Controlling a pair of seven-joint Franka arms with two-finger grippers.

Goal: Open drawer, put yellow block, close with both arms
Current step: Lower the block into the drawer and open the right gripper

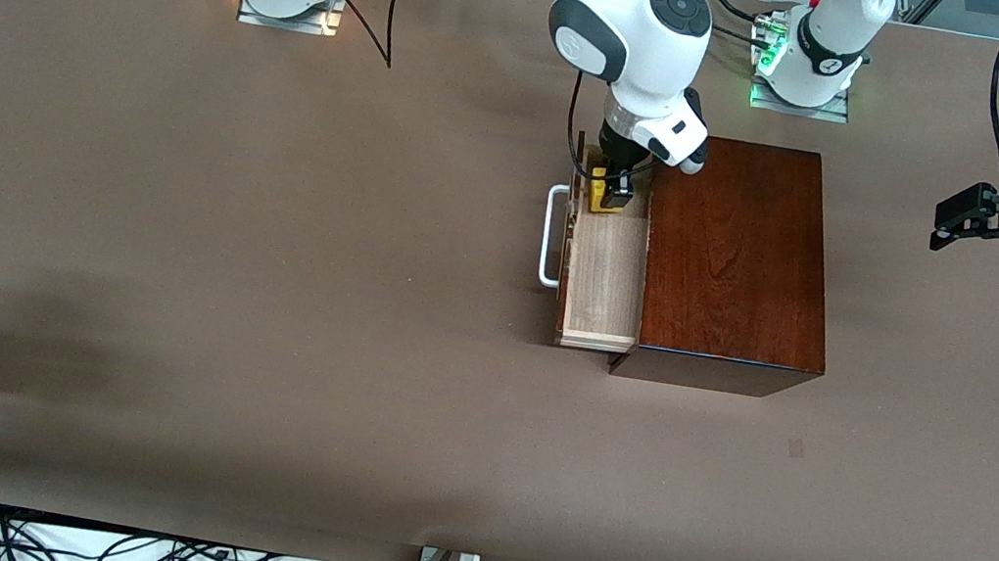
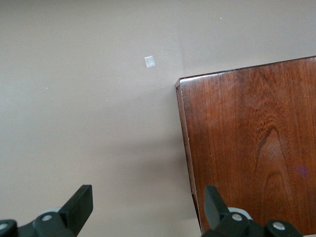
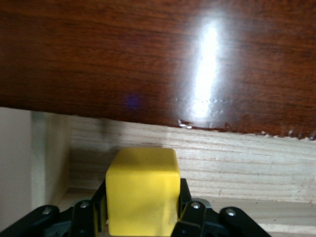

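Drawer (image 1: 603, 281) stands pulled out of the dark wooden box (image 1: 736, 256), its white handle (image 1: 552, 235) facing the right arm's end of the tabletop (image 1: 261, 285). Right end effector (image 1: 611, 193) clamps the yellow block (image 1: 601, 192) over the drawer's tray. Left end effector (image 1: 954, 220) waits spread apart above the tabletop beside the box.

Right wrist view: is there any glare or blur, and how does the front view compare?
Right wrist view: a bright white glare streak lies on the glossy box, and the yellow block looks soft, held in the right gripper. Front view: even light, soft shadows beside the drawer.
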